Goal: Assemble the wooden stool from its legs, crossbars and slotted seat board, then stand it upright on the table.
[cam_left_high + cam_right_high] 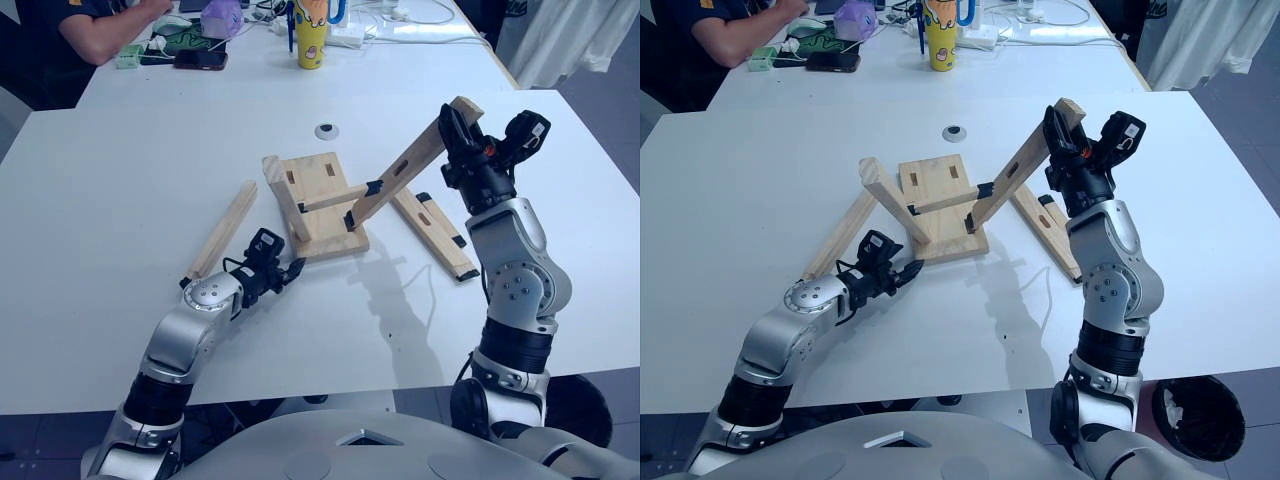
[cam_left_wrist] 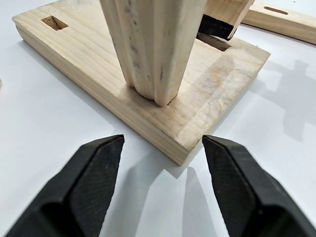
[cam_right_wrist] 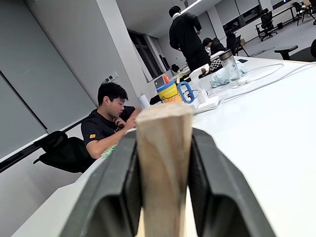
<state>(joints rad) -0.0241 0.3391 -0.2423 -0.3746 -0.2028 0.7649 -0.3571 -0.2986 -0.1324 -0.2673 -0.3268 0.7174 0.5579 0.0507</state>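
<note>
Likely the tilted pale wooden leg could jam or lever the flat slotted pine seat board off the white worktop, since the right pincer clamps only its far top end. The left pincer gapes wide, empty, just near the board's corner. The board lies mid-worktop, one upright leg seated.

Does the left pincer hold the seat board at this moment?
No, the left pincer is open, and the corner of the seat board lies ahead of the gap between its two fingers, ungripped.
</note>
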